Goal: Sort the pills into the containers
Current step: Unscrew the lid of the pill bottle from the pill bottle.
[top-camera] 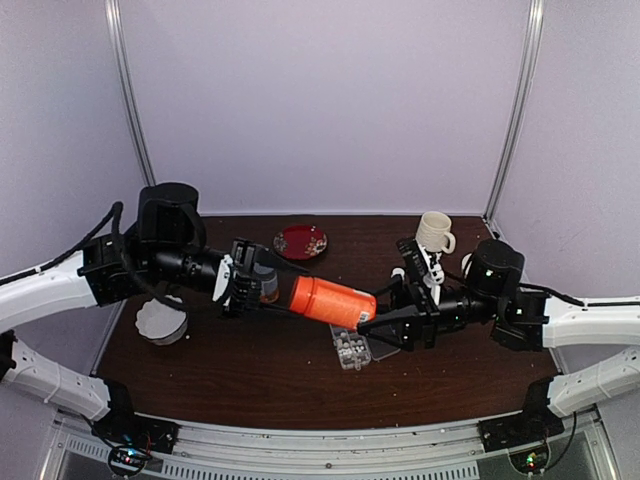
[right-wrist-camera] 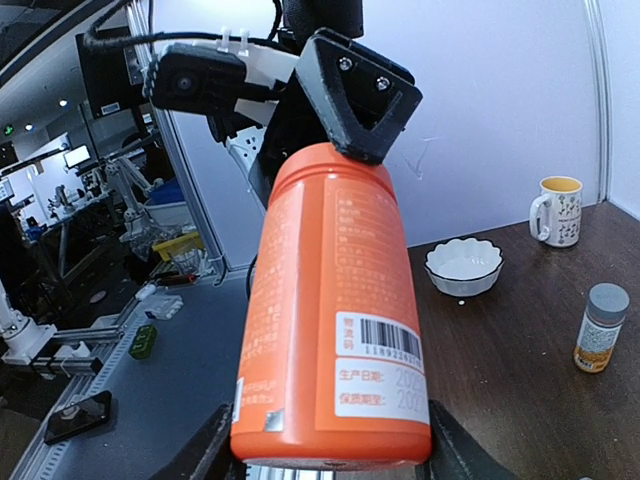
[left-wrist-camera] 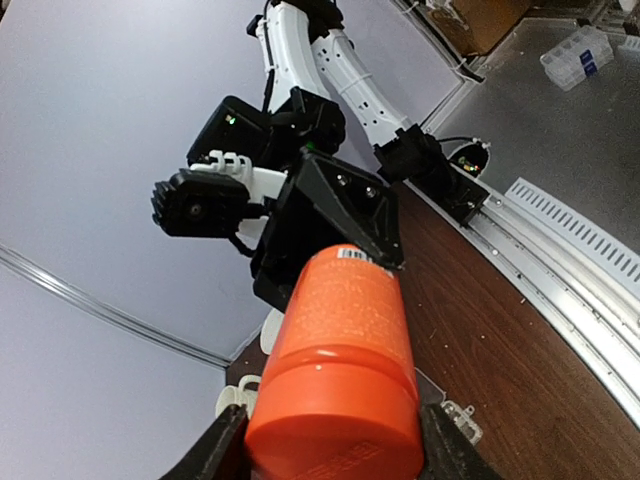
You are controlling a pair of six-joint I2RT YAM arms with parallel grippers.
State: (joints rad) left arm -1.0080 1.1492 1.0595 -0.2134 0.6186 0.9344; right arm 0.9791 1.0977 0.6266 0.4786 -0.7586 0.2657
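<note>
An orange bottle (top-camera: pixel 332 302) hangs lying on its side above the table, held at both ends. My left gripper (top-camera: pixel 290 292) is shut on its cap end (left-wrist-camera: pixel 335 420), with one finger pressed on each side. At the other end my right gripper (top-camera: pixel 372 322) is shut on the base (right-wrist-camera: pixel 330 440), barcode label facing up. Just below the bottle lies the clear organizer box with the containers (top-camera: pixel 352 352). A pale cluster of pills (top-camera: pixel 347 345) shows in its cells. A corner of the box (left-wrist-camera: pixel 455 415) shows in the left wrist view.
A red plate (top-camera: pixel 300 241) and a cream mug (top-camera: pixel 433 232) stand at the back. A white scalloped bowl (top-camera: pixel 162 322) sits at the left edge. A grey-capped bottle (right-wrist-camera: pixel 602 327) stands behind the left gripper, near the bowl (right-wrist-camera: pixel 463 266).
</note>
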